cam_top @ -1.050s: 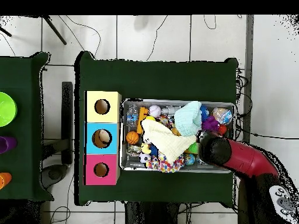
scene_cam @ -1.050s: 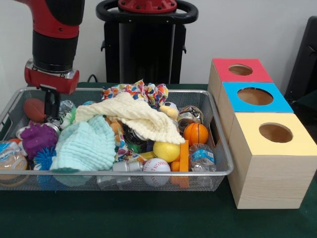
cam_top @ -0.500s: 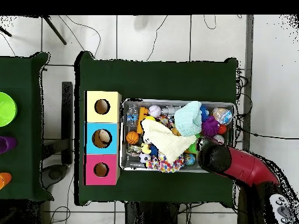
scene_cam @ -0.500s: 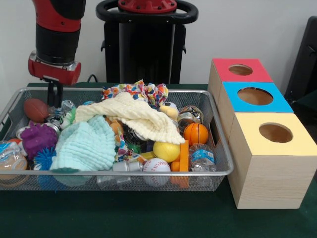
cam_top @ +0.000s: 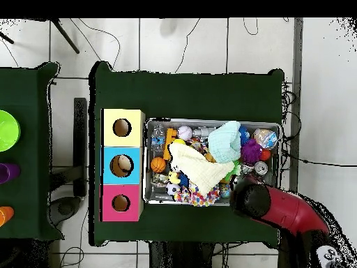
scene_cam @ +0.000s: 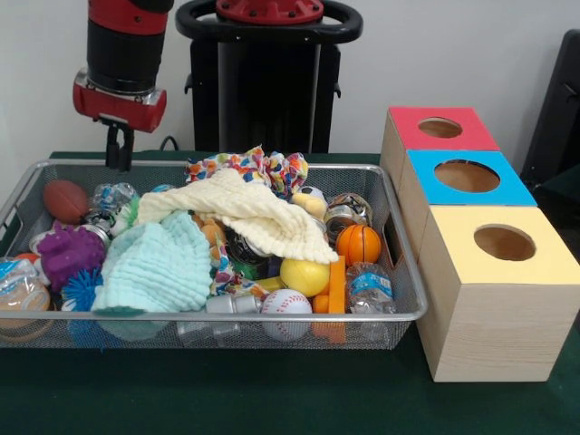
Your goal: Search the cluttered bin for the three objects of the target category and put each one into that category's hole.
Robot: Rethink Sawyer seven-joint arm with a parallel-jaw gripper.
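My gripper (scene_cam: 119, 156) hangs above the far left rim of the wire bin (scene_cam: 227, 319). Its black fingers are shut, with nothing between them. Below it lie a brown football (scene_cam: 65, 199) and a crumpled plastic bottle (scene_cam: 111, 201). Also in the bin are an orange basketball (scene_cam: 359, 243), a baseball (scene_cam: 286, 304), a yellow ball (scene_cam: 304, 275), cans (scene_cam: 344, 213) and another bottle (scene_cam: 370, 288). A cream cloth (scene_cam: 249, 210) and a mint cloth (scene_cam: 156, 267) cover the middle. In the overhead view the red arm (cam_top: 252, 199) hides the gripper.
Three wooden boxes stand in a row beside the bin, each with a round hole on top: red (scene_cam: 408, 127), blue (scene_cam: 426, 168) and yellow (scene_cam: 453, 245). A purple spiky toy (scene_cam: 71, 254) and a colourful cloth (scene_cam: 249, 168) lie in the bin too.
The gripper has risen out of the bin's left end and drifted a little right in the front view, empty. The objects in the bin stay put.
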